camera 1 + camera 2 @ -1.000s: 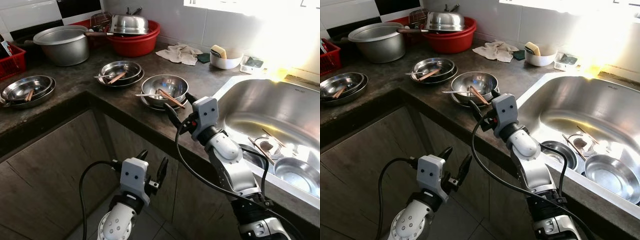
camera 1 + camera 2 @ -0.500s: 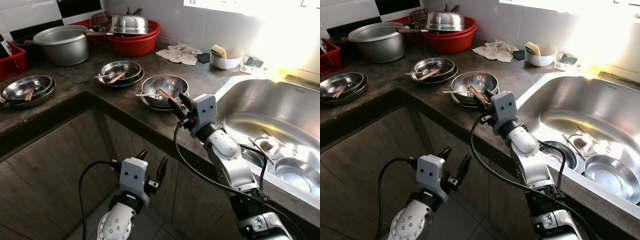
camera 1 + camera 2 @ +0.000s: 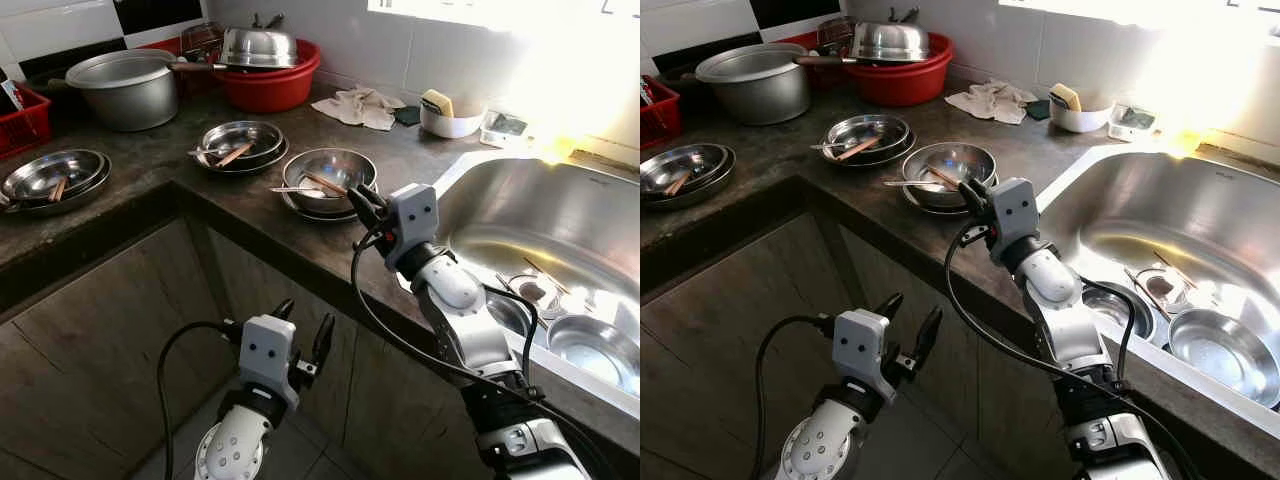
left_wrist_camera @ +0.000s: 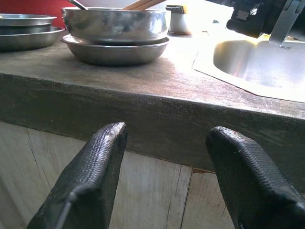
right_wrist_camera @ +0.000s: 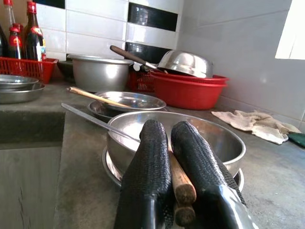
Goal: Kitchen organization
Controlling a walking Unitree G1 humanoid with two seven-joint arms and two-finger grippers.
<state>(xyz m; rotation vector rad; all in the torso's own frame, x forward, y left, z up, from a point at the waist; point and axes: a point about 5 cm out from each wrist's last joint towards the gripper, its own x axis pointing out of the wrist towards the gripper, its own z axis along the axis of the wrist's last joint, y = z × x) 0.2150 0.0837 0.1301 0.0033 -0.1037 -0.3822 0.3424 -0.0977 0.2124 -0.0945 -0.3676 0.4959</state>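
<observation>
Right gripper [image 5: 177, 191] clamped on wooden chopsticks [image 5: 180, 183] at frame centre, long axis running into steel bowl [image 3: 328, 170], left gripper [image 4: 167, 157] spread wide, lower left.

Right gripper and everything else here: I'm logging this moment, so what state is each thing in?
Right gripper: shut on chopsticks.
Left gripper: open, below the counter edge.
Steel bowl: upright on a plate, spoon inside.
Sink: holds dishes.
Red basin: holds an upturned steel bowl.
</observation>
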